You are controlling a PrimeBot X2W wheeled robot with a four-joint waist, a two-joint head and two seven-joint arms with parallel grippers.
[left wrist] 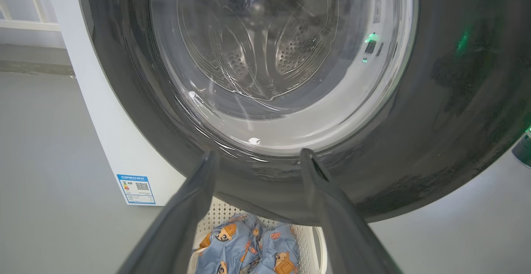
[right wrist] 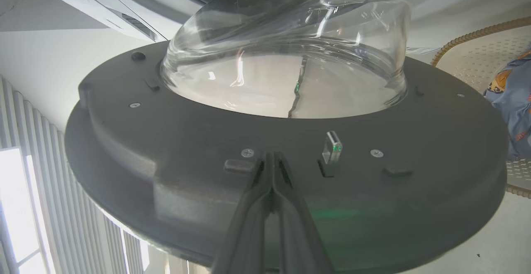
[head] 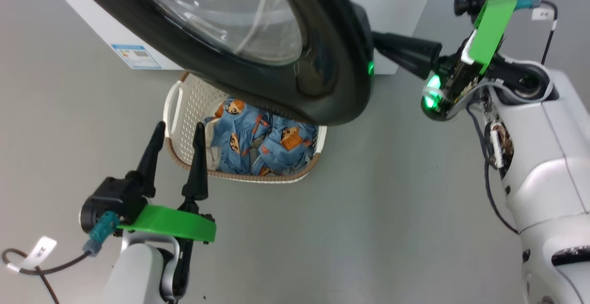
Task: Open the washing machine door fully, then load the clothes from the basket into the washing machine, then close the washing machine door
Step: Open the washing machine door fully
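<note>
One washing machine [head: 106, 32], white, one blue label [head: 136, 56] low on its front. One washing machine door [head: 230, 23], black ring round a bulging glass bowl, swung partway out and hanging over the one basket [head: 193, 106] on the floor just in front of the machine. Inside it lie the clothes [head: 258, 143], a blue printed heap with a bit of white; how many pieces, I cannot tell.

Two tools in play. The left tool [head: 179, 126] hovers by the basket's left rim, its two fingers spread apart, nothing between them. The right tool [right wrist: 271, 157] has its two fingers pressed together, tips against the door's grey inner face near its edge.
</note>
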